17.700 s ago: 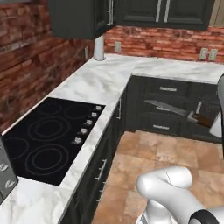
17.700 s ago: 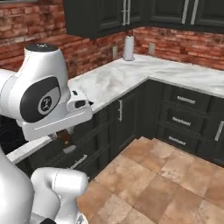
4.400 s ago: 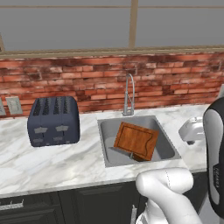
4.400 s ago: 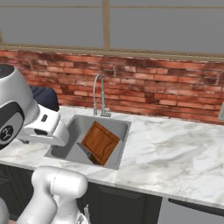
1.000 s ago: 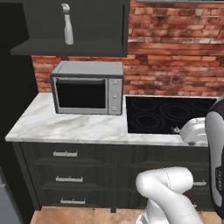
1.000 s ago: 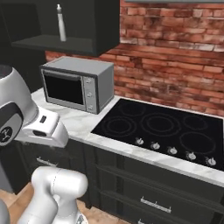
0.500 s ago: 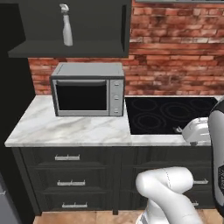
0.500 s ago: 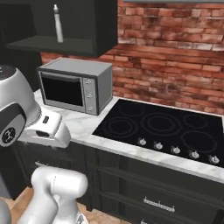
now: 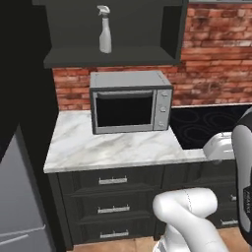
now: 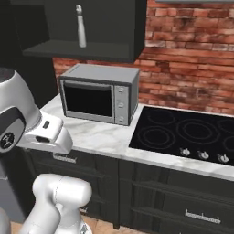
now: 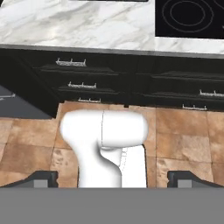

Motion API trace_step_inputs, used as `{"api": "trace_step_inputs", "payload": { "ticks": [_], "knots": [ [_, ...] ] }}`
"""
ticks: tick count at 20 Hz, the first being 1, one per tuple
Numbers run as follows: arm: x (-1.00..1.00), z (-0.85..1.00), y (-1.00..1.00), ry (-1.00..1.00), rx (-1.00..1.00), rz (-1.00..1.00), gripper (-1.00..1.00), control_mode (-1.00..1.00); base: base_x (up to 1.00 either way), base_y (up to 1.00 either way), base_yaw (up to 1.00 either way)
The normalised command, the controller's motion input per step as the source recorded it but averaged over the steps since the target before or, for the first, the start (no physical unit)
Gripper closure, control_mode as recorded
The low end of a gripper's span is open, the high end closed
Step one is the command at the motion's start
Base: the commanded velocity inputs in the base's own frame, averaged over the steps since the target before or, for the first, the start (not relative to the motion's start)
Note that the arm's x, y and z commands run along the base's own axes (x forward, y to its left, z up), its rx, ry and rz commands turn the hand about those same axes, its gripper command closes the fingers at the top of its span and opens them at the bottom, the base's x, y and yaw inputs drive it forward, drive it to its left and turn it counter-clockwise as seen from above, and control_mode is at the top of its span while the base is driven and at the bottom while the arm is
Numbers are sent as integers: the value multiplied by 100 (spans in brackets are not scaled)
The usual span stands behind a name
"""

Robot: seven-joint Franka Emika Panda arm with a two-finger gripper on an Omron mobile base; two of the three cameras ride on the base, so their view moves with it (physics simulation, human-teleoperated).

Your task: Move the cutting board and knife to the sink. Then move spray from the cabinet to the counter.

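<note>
1 second ago the microwave (image 9: pixel 130 101) sat further left in my base views; my base has slid, so the cabinet (image 9: pixel 111 33) now faces me squarely. The spray (image 9: pixel 104 35) stands upright on its shelf, untouched. My gripper (image 11: pixel 112 177) hangs spread wide, holding nothing, above counter height, before the drawers. The counter (image 9: pixel 113 146) has bare marble ahead of the microwave; the shelf edge overhangs it.

Microwave (image 9: pixel 130 102) crowds counter (image 9: pixel 113 147) rear; front strip free; cabinet (image 9: pixel 138 29) open-fronted.
</note>
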Motion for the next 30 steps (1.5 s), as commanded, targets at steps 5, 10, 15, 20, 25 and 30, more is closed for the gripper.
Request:
{"api": "trace_step_inputs", "payload": {
  "ticks": [5, 10, 15, 20, 25, 30],
  "knots": [
    [0, 0, 0, 0, 0, 0, -100, 100, 3, 34, -13],
    [0, 0, 0, 0, 0, 0, -100, 100, 23, 34, -15],
    [0, 0, 0, 0, 0, 0, -100, 100, 35, 37, -10],
    [0, 0, 0, 0, 0, 0, -100, 100, 40, 16, -2],
    [0, 0, 0, 0, 0, 0, -100, 100, 50, 9, 0],
    [0, 0, 0, 0, 0, 0, -100, 100, 49, 10, 0]
  ]
}}
